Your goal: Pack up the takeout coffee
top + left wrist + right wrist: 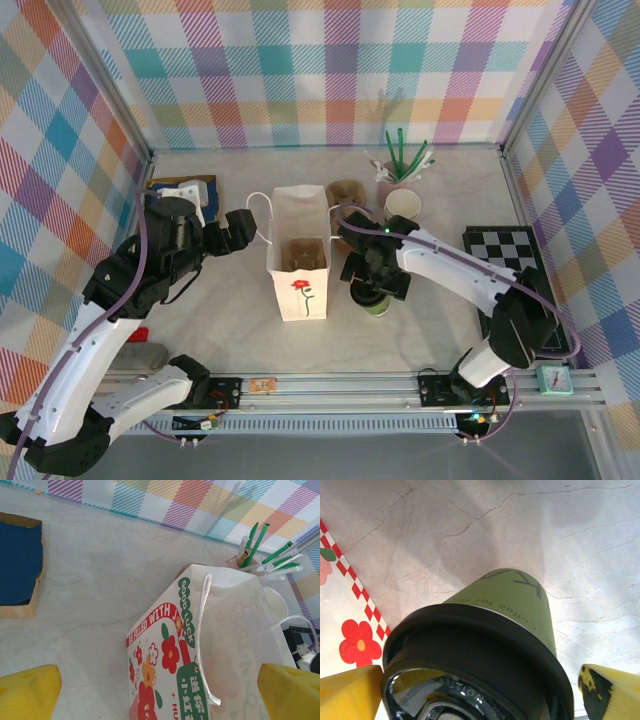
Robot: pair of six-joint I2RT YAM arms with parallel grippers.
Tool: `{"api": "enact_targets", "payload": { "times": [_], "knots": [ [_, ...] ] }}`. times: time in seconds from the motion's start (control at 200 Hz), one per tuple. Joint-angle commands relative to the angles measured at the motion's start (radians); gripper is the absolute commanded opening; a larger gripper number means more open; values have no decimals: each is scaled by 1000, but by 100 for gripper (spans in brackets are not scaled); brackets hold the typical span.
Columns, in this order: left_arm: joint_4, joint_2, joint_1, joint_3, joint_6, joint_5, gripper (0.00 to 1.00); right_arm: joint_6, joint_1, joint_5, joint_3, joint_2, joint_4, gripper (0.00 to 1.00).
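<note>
Straddling the takeout coffee (505, 600), the right gripper (480, 695) is held spread around its lid (470, 645) — no pinch yet. It is stood just right of the white paper bag (298, 265), where the spread left gripper (243, 228) is posted — likely for steadying.

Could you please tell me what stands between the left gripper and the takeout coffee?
The white paper bag stands between them in the top external view: the left gripper by its left side, the takeout coffee by its right.
</note>
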Motion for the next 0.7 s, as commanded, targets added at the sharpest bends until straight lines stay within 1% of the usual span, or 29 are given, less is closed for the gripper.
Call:
{"api": "enact_targets", "payload": {
  "times": [0.0,0.295,0.695],
  "knots": [
    [11,-2,10,-10,14,5,100,34,4,43,-22,-68,-52,99],
    [9,-6,10,-10,12,11,100,42,4,25,-84,-88,-27,99],
    [-11,-9,12,-1,21,-10,100,41,5,6,-79,-72,-11,99]
  ]
}}
